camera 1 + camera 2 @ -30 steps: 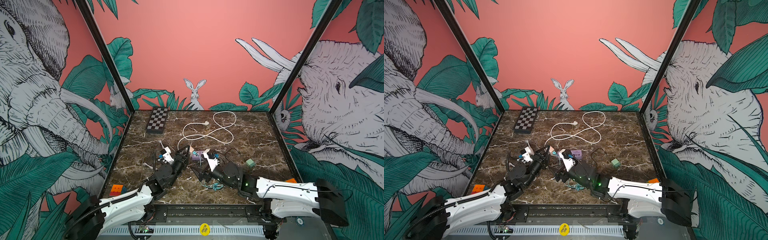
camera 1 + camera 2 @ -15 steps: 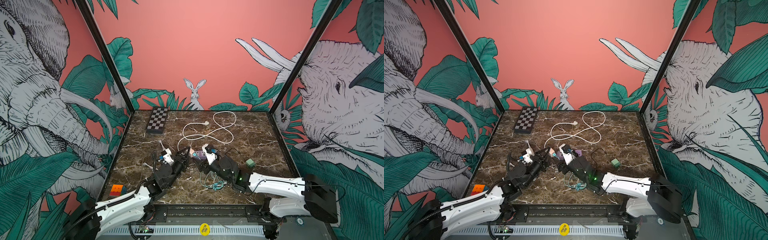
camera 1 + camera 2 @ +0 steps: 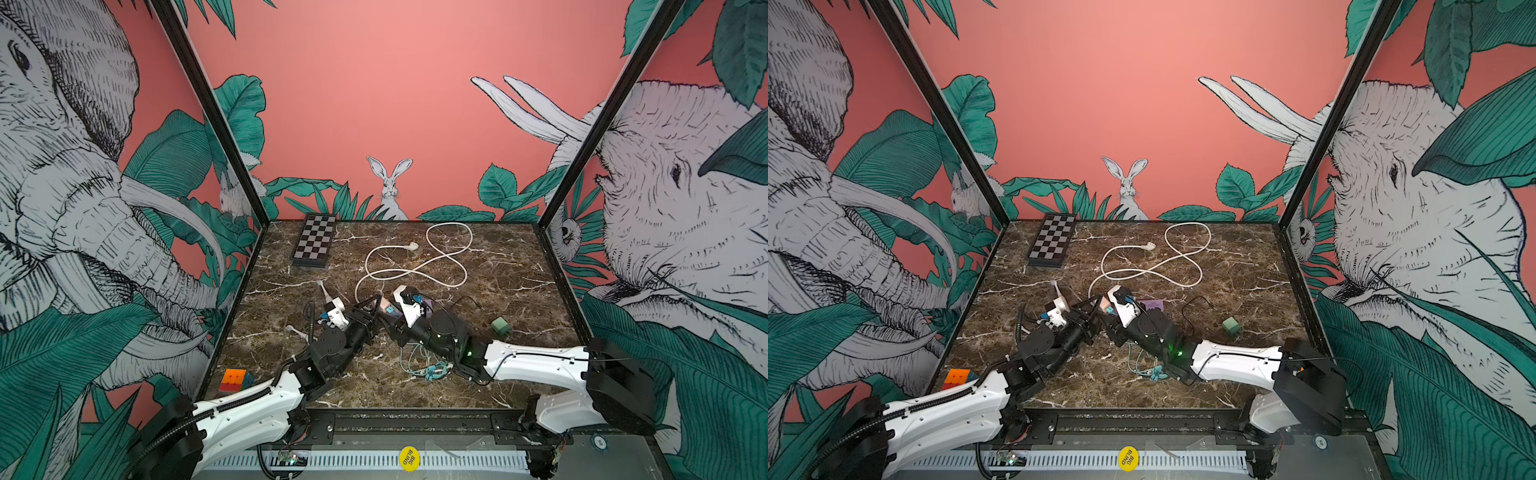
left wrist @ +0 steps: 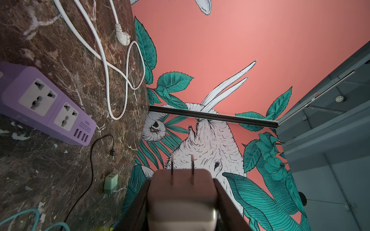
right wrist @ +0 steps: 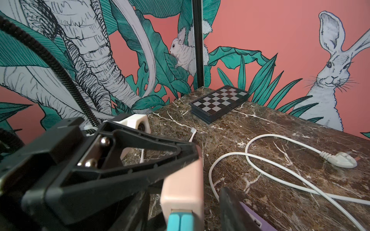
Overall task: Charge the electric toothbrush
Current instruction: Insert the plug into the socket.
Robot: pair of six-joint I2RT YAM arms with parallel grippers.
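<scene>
Now: L hand (image 4: 181,188) clamps pink adapter (image 4: 181,202), prongs (image 4: 192,170) out; R hand (image 5: 185,204) part-open.

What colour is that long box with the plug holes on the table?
The power strip is light purple, with white socket faces. The left wrist view shows it best.

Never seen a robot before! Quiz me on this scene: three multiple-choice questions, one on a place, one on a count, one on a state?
1. The chessboard lies at the table's: A) far left corner B) near right corner C) centre.
2. USB slots on the purple power strip: A) one B) four C) eight.
3. The pink adapter is: A) plugged in B) lying loose C) clamped in the left gripper.
Answers: A, it sits far back on the left; B, four slots in a row; C, fingers flank it, prongs bare.
</scene>
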